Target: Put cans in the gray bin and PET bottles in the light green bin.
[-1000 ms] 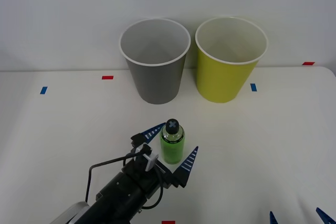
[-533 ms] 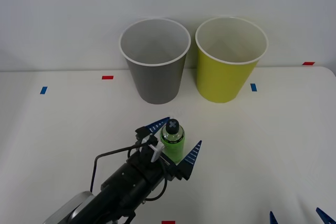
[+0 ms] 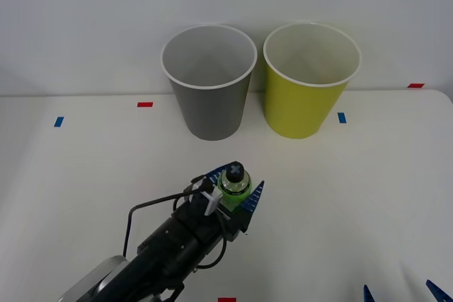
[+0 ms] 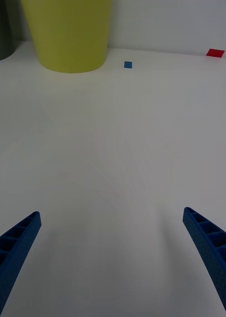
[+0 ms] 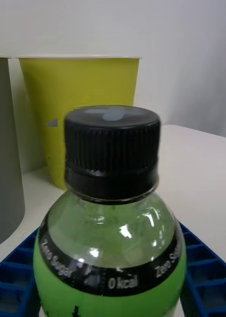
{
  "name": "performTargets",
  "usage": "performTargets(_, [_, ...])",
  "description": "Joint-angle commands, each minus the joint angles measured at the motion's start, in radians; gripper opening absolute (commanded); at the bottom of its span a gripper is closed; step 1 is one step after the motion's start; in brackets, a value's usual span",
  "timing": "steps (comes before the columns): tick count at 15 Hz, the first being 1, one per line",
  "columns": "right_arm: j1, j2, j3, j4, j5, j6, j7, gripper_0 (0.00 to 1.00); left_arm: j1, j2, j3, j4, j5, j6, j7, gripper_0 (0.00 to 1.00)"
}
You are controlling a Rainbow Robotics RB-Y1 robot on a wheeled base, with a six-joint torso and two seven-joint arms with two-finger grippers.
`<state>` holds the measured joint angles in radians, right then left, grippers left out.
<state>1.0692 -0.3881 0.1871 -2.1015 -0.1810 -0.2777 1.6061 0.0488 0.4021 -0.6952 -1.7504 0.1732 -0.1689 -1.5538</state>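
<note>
The left gripper [image 3: 234, 190] is closing its blue fingers [image 5: 204, 267] on the bottle [image 3: 234, 180], which stands upright near the middle of the desk [image 3: 368, 196], well short of the two bins at the far edge. Its black cap [image 5: 112, 148] pokes up above the fingers, and the green body sits squarely between them (the left wrist view shows ribbed pads at both sides). The step in hand appears to be the grasp itself, not yet secured.

The next move likely calls for a lift, then a carry forward and to the right, to the green bin [image 3: 310, 79] at the far edge. The gray bin [image 3: 209, 83] stands just beside it, closer to the bottle's straight path, so the bottle should rise high enough to clear both white rims and avoid dropping in the wrong one.

The right gripper [image 4: 113, 262] waits low at the near right corner, fingers apart and holding nothing. Small red and blue tape marks dot the desk.
</note>
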Motion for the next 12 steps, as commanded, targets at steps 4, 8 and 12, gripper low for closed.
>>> performTargets(4, [0.0, 0.0, 0.0, 0.0, 0.0, 0.0, 0.0, 1.0, -0.009, 0.017, 0.005, 0.0, 0.0, 0.011, 0.005, 0.08])
performTargets(8, [0.0, 0.0, 0.0, 0.0, 0.0, 0.0, 0.0, 1.0, -0.018, 0.018, 0.034, -0.047, -0.009, 0.094, 0.005, 0.03])
performTargets(12, [0.0, 0.0, 0.0, 0.0, 0.0, 0.0, 0.0, 1.0, -0.018, 0.06, 0.091, -0.276, 0.008, 0.399, 0.006, 0.02])
